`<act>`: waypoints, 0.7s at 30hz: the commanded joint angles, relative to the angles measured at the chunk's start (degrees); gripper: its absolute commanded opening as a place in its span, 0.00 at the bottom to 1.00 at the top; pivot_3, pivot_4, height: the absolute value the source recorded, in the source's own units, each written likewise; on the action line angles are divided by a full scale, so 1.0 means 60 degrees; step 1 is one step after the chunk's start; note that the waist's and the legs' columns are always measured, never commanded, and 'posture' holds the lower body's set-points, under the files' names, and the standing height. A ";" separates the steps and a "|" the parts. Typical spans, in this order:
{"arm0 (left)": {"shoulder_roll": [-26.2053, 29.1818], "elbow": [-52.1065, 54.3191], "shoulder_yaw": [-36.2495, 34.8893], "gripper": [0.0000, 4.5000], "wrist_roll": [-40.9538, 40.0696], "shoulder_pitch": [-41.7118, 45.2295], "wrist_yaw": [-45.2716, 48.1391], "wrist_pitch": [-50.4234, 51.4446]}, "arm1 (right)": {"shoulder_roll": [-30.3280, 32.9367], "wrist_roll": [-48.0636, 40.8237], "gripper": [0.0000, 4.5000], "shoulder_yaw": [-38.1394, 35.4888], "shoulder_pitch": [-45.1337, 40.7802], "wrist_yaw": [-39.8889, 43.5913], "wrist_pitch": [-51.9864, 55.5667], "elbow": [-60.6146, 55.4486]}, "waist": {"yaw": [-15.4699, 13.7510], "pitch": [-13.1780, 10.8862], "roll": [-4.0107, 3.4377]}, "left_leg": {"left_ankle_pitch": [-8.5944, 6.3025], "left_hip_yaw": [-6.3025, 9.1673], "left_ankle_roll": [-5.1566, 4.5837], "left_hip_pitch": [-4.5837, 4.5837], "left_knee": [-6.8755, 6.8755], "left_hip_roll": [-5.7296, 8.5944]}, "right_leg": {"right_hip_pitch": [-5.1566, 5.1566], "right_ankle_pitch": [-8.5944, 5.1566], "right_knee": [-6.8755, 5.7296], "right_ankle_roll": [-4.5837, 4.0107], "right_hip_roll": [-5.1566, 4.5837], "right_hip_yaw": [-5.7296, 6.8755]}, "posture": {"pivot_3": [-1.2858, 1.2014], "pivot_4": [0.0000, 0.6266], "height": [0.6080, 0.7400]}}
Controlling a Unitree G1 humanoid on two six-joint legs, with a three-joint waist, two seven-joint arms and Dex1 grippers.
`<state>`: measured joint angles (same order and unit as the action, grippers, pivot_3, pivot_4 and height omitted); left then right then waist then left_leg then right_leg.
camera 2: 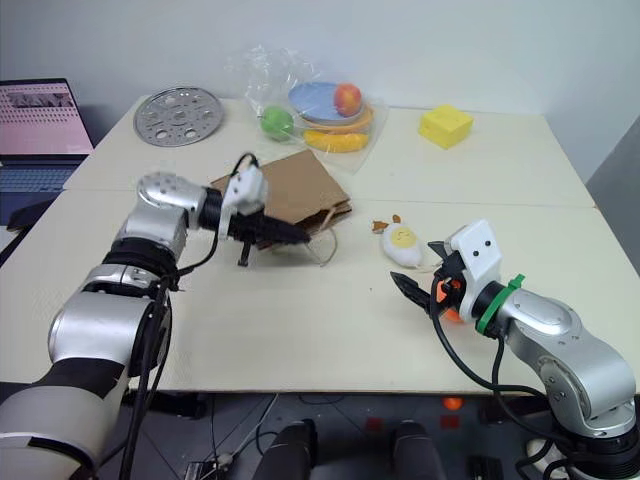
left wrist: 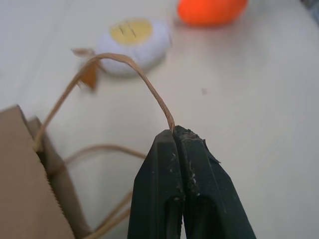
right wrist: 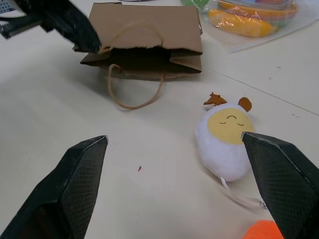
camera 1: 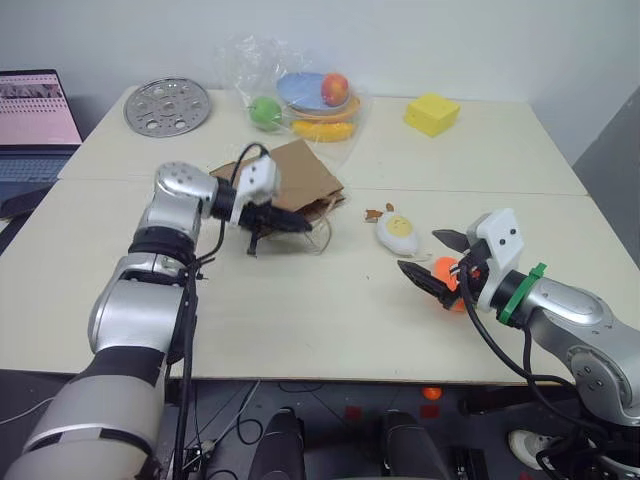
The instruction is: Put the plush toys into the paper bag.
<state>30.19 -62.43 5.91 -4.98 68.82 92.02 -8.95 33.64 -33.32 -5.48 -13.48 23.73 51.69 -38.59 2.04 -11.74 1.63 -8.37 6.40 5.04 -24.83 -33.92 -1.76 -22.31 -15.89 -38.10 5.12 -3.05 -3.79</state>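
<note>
**Left end effector pinches a bag handle; right end effector stands wide near the toys**

The paper bag lies flat on its side on the bench, its mouth turned toward the robot's side. The left end effector has its two black fingers pressed together on one twisted paper handle, which arches up from the bag's mouth edge to the fingertips. The second handle lies loose on the bench in front of the bag's mouth.

The white egg-like plush toy, with a yellow centre and a small sleepy face, rests on the bench to the right of the bag and apart from it. Two small brown bits sit at its end nearer the bag. The orange plush toy lies just beside the egg toy, on the robot's side of it, and right at the right end effector.

The right end effector has its fingers spread wide with nothing between them; it points toward the egg toy and the bag from close above the bench.

At the far side of the bench sit a clear plastic bag of fruit, a yellow wedge block and a round perforated metal disc. A laptop stands at the left edge.
</note>
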 commanded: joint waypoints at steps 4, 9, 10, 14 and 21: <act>0.0520 0.1731 -0.0873 0.01 -0.1434 0.0155 0.0015 0.3107 | -0.0303 0.0489 1.00 0.1010 -0.0772 0.0094 -0.0490 0.0453 | 0.0156 -0.0001 0.0000 | 0.0000 0.0001 0.0000 0.0000 -0.0001 0.0000 | -0.0002 0.0000 -0.0001 0.0000 0.0001 0.0001 | 0.52 0.24 1.00; 0.0675 0.2641 -0.1222 0.00 -0.1909 -0.0077 0.0006 0.4059 | -0.1527 0.1067 0.80 0.2376 -0.2260 0.0357 -0.1188 0.2111 | 0.0271 -0.0003 -0.0004 | 0.0001 -0.0001 -0.0001 0.0012 -0.0001 -0.0003 | -0.0002 0.0000 -0.0016 0.0000 0.0003 -0.0001 | 0.52 0.24 1.00; 0.0700 0.2905 -0.1219 0.00 -0.1978 -0.0191 0.0041 0.4215 | -0.1793 0.1295 0.70 0.2607 -0.2601 0.0374 -0.1406 0.2588 | 0.0271 -0.0002 -0.0003 | 0.0001 0.0000 0.0000 0.0011 -0.0001 -0.0002 | -0.0002 0.0000 -0.0017 0.0001 0.0003 0.0000 | 0.52 0.24 1.00; 0.0893 0.4067 -0.1020 0.00 -0.2366 -0.0756 0.0076 0.4744 | -0.2682 0.1870 0.38 0.2903 -0.3711 0.0481 -0.2343 0.4303 | 0.0270 -0.0003 -0.0004 | 0.0001 0.0002 0.0000 0.0010 0.0010 -0.0002 | -0.0004 0.0006 -0.0015 -0.0008 0.0003 0.0001 | 0.52 0.24 1.00; 0.1238 0.5786 -0.1103 0.00 -0.2756 -0.1756 0.0011 0.5432 | -0.2446 0.1501 0.00 0.2787 -0.4551 0.2559 -0.2855 0.5161 | 0.0151 -0.0007 -0.0009 | 0.0000 0.0013 0.0002 0.0007 0.0020 -0.0002 | -0.0006 0.0022 -0.0013 -0.0033 0.0003 0.0016 | 0.52 0.24 1.00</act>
<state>36.67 -30.64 0.33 -20.25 58.11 91.96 23.15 17.77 -22.56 12.52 -40.96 35.72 35.03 -5.08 2.95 -11.78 1.57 -8.37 6.48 5.06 -24.79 -33.78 -1.78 -22.34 -15.76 -38.16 4.92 -3.04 -3.69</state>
